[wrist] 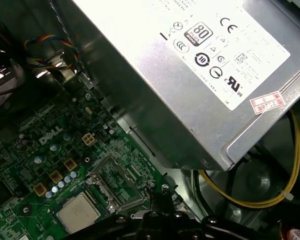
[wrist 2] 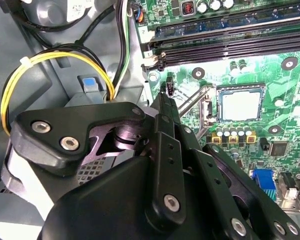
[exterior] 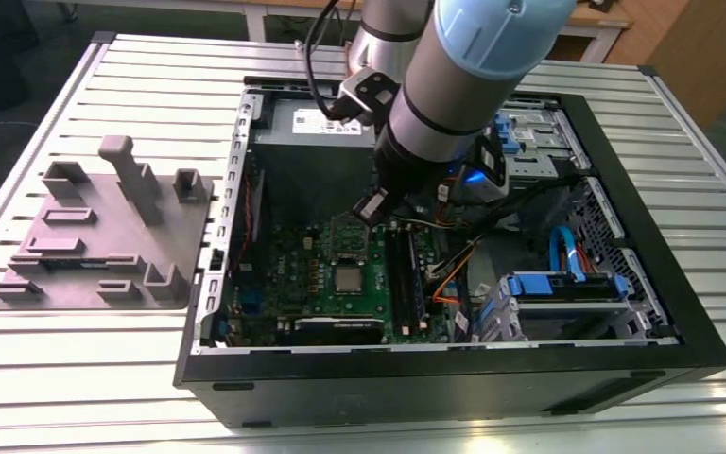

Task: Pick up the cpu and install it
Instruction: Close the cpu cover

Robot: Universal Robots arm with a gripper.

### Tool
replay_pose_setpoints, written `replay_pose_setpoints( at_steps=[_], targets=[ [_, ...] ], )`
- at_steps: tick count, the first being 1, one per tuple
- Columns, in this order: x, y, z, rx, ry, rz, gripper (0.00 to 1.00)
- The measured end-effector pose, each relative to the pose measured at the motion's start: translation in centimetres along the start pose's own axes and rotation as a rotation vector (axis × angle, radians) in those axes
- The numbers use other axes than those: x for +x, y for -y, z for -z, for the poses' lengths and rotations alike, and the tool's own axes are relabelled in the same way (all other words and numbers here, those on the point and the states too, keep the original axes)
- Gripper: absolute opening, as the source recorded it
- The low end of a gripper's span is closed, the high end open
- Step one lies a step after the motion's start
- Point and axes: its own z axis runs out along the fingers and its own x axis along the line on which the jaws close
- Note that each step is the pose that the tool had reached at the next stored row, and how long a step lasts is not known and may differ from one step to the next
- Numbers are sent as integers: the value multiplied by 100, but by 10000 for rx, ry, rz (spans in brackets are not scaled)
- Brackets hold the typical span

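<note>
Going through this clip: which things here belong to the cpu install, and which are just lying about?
Job in hand:
cpu, sitting in the socket
motherboard
gripper, close to the socket

Lying about:
power supply box
yellow cable
grey fixture plate on the table, at the exterior view's left
blue drive bracket

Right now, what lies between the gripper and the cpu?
In the second wrist view, the socket's metal frame, swung open, stands between the gripper and the cpu seated in its socket.

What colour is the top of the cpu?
Pale silvery-grey; the cpu shows best in the second wrist view.
</note>
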Motion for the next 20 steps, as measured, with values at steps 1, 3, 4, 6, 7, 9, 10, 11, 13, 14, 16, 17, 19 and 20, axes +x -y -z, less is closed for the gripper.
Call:
replay_pose_setpoints(
  at_steps=[1, 3, 4, 6, 7, 9, 10, 11, 13, 14, 16, 17, 19, 20],
  targets=[
    [2, -2, 0, 0, -1, 5, 11],
    [5, -6, 3, 5, -17, 35, 11],
    [7, -8, 3, 5, -30, 68, 11],
    [8, -9, 3, 1, -57, 162, 11],
    [9, -10, 3, -3, -67, 206, 11],
    [9, -11, 3, -9, -90, 298, 11],
    [9, -11, 3, -14, -102, 348, 11],
    [9, -11, 3, -17, -112, 389, 11],
    [9, -11, 5, -21, -126, 447, 11],
    [8, -12, 7, -22, -130, 458, 11],
    [8, -14, 14, -26, -137, 494, 11],
    [8, -14, 18, -28, -141, 514, 11],
    [8, -16, 24, -31, -151, 556, 11],
    [8, -17, 26, -34, -154, 577, 11]
  ],
)
